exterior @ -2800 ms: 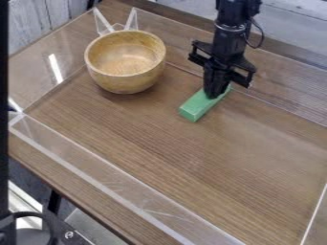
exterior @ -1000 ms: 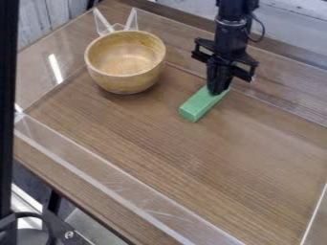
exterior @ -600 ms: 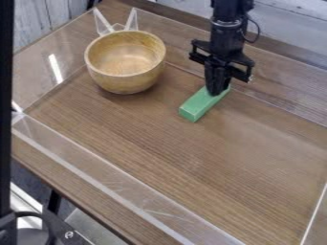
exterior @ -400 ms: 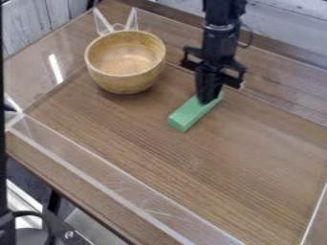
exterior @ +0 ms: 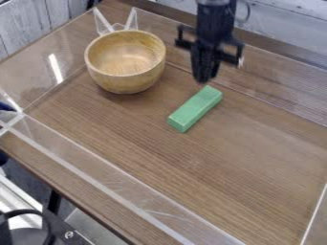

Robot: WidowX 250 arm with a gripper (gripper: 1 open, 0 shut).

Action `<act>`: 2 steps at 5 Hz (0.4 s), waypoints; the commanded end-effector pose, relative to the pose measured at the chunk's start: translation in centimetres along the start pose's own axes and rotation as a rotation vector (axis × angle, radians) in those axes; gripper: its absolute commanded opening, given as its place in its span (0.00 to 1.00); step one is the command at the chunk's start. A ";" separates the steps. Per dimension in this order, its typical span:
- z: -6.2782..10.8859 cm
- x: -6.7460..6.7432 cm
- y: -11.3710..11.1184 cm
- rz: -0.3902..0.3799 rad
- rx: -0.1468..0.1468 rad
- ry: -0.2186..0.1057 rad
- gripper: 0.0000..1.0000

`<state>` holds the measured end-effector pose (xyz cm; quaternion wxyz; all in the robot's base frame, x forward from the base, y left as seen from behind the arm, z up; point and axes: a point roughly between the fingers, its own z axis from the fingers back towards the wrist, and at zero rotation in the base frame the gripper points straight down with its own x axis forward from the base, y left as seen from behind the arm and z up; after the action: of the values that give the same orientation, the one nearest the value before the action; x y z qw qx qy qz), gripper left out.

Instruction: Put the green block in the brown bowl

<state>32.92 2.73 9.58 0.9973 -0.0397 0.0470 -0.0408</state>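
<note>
Brown wood with lengthwise grain makes up the table (exterior: pixel 153 163), its far corners cut off by the frame. The brown bowl (exterior: pixel 124 62), round and smooth-rimmed, stands upright near the far left edge. Beside it, the black arm (exterior: pixel 215 33) runs out at the top; its gripper (exterior: pixel 205 76) is blurred, the jaws together. Plain and bar-shaped, the green block (exterior: pixel 196 109) lies on bare wood outside the bowl, in front of the gripper. A pale, two-pointed thing (exterior: pixel 117 19), partly hidden behind the bowl, is hard to identify.

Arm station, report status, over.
Black gripper shut, nothing held. Bright green rectangular block on table, outside round light-brown wooden bowl. No obstacle seen between them.
</note>
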 end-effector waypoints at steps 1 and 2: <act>5.9 0.2 0.1 -0.008 0.020 -0.139 0.00; 4.0 0.3 0.0 -0.017 0.017 -0.122 1.00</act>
<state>33.22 3.06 11.95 0.9984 -0.0382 0.0119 -0.0397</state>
